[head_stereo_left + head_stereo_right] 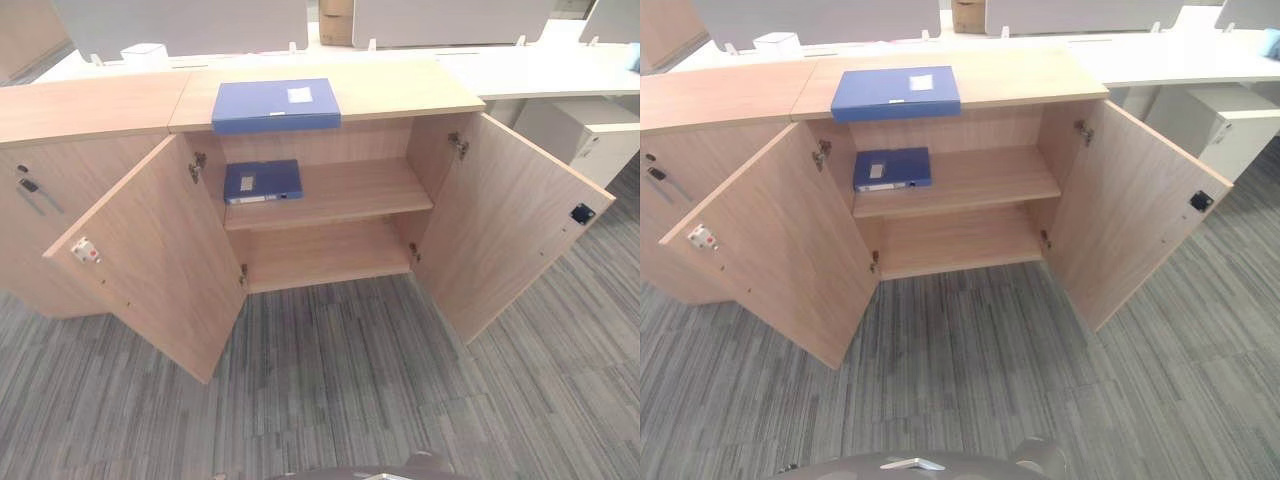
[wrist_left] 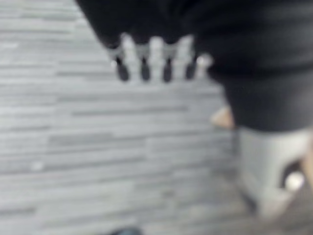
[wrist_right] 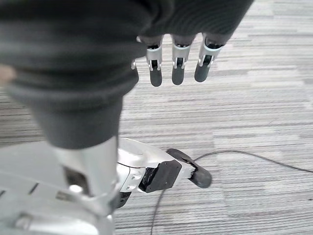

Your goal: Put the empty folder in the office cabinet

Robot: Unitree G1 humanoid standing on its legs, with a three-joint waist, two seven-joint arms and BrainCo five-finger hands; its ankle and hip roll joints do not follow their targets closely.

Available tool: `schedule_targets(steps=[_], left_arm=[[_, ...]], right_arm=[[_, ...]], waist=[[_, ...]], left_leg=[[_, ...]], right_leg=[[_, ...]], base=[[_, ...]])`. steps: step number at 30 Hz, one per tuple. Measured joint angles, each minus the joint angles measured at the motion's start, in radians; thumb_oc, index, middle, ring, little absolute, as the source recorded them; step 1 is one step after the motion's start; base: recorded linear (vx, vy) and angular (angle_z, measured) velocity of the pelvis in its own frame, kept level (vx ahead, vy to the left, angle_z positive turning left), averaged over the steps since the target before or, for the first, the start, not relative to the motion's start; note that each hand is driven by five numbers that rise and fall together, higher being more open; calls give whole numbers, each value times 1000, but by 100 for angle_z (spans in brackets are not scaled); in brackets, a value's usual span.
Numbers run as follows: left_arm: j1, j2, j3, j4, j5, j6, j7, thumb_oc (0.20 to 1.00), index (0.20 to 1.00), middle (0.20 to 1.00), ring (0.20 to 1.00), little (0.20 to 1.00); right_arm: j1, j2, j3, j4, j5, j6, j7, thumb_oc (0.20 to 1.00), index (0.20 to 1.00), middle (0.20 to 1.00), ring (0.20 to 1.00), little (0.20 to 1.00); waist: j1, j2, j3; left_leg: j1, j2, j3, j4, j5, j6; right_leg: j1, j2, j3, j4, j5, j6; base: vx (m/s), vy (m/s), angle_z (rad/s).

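A blue box folder (image 1: 275, 105) with a white label lies flat on top of the wooden office cabinet (image 1: 400, 88). Both cabinet doors stand wide open. A second blue folder (image 1: 262, 181) lies at the left end of the upper shelf (image 1: 350, 192) inside, with bare wood to its right. My left hand (image 2: 154, 55) hangs over the grey carpet with straight fingers and holds nothing. My right hand (image 3: 178, 62) also hangs low over the carpet, fingers straight and holding nothing. Both hands are far from the folders.
The left door (image 1: 150, 255) and the right door (image 1: 510, 220) swing out over the striped carpet towards me. A closed cabinet (image 1: 60, 160) adjoins on the left. White desks (image 1: 540, 65) and a white pedestal (image 1: 590, 130) stand behind and to the right.
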Motion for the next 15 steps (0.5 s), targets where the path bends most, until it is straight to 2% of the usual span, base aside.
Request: schedule_targets(steps=[1, 3, 5, 6, 7, 8, 9, 10, 11, 12, 13, 14, 15], left_arm=[[0, 0, 0, 0, 0, 0, 0, 1000, 1000, 1000, 1000, 1000], [-42, -3, 3, -23, 0, -1, 2, 1000, 1000, 1000, 1000, 1000], [-42, -3, 3, -23, 0, -1, 2, 1000, 1000, 1000, 1000, 1000], [-57, 20, 46, -17, 0, 6, 11, 1000, 1000, 1000, 1000, 1000], [-56, 39, 48, 2, 1, 3, 13, 1000, 1000, 1000, 1000, 1000], [-56, 39, 48, 2, 1, 3, 13, 1000, 1000, 1000, 1000, 1000], [-41, 39, 44, 6, 7, 2, 13, 1000, 1000, 1000, 1000, 1000], [-38, 36, 42, 45, 22, -1, 12, 1000, 1000, 1000, 1000, 1000], [-25, 33, 37, 49, 22, 5, 11, 1000, 1000, 1000, 1000, 1000], [-3, 25, 32, 52, 23, 7, 10, 1000, 1000, 1000, 1000, 1000], [12, 21, 40, 67, 24, 9, 9, 1000, 1000, 1000, 1000, 1000], [33, 22, 40, 82, 27, 15, 9, 1000, 1000, 1000, 1000, 1000], [46, 24, 40, 92, 37, 18, 8, 1000, 1000, 1000, 1000, 1000]], right_arm=[[0, 0, 0, 0, 0, 0, 0, 1000, 1000, 1000, 1000, 1000], [-23, -6, -7, -4, 1, 2, 5, 1000, 1000, 1000, 1000, 1000], [-23, -6, -7, -4, 1, 2, 5, 1000, 1000, 1000, 1000, 1000], [-31, -5, -37, -7, 19, -5, 5, 1000, 1000, 1000, 1000, 1000], [-30, -4, -46, -7, 39, 0, 1, 1000, 1000, 1000, 1000, 1000], [-30, -4, -46, -7, 39, 0, 1, 1000, 1000, 1000, 1000, 1000], [23, 5, -71, 29, 39, 2, -3, 1000, 1000, 1000, 1000, 1000], [63, 9, -65, 56, 39, 3, -2, 1000, 1000, 1000, 1000, 1000], [86, 8, -66, 71, 39, 14, -3, 1000, 1000, 1000, 1000, 1000], [99, 4, -67, 87, 39, 19, -4, 1000, 1000, 1000, 1000, 1000], [93, 3, -67, 92, 39, 22, -4, 1000, 1000, 1000, 1000, 1000], [81, 6, -67, 85, 39, 20, -4, 1000, 1000, 1000, 1000, 1000], [70, 7, -66, 76, 39, 18, -4, 1000, 1000, 1000, 1000, 1000]], waist=[[0, 0, 0], [-4, 36, 54], [-4, 36, 54], [-14, 21, 83], [-27, -8, 100], [-27, -8, 100], [-49, -63, 100], [-53, -88, 80], [-50, -103, 70], [-49, -101, 57], [-40, -92, 34], [-24, -107, 11], [-23, -121, 2]], left_leg=[[0, 0, 0, 0, 0, 0], [17, 30, -46, 7, -8, -22], [17, 30, -46, 7, -8, -22], [51, 55, -119, 11, -58, -86], [78, 50, -116, 7, -65, -98], [78, 50, -116, 7, -65, -98], [142, 35, -155, 2, -76, -118], [182, 32, -185, 11, -102, -141], [211, 22, -183, 16, -107, -144], [232, 34, -170, 23, -110, -148], [213, 50, -136, 74, -112, -151], [175, 57, -110, 149, -112, -152], [148, 58, -107, 192, -135, -149]], right_leg=[[0, 0, 0, 0, 0, 0], [-27, 101, -61, -213, -4, -3], [-27, 101, -61, -213, -4, -3], [-35, 274, 11, -512, 8, 22], [-35, 320, 22, -641, 36, 36], [-35, 320, 22, -641, 36, 36], [-9, 343, 44, -627, 53, 14], [37, 362, 101, -629, 54, -7], [54, 361, 94, -621, 131, -77], [71, 361, 69, -602, 149, -87], [91, 374, 71, -632, 144, -94], [125, 377, 82, -688, 163, -120], [150, 376, 98, -744, 206, -143]], base=[[144, -105, 43], [291, -215, 44], [111, -76, 24], [320, -183, 67], [320, -183, 67], [404, -230, 114], [257, -158, 118], [336, -208, 143], [326, -210, 79], [214, -155, 33], [202, -158, -1], [191, -157, -16], [187, -147, -5]])
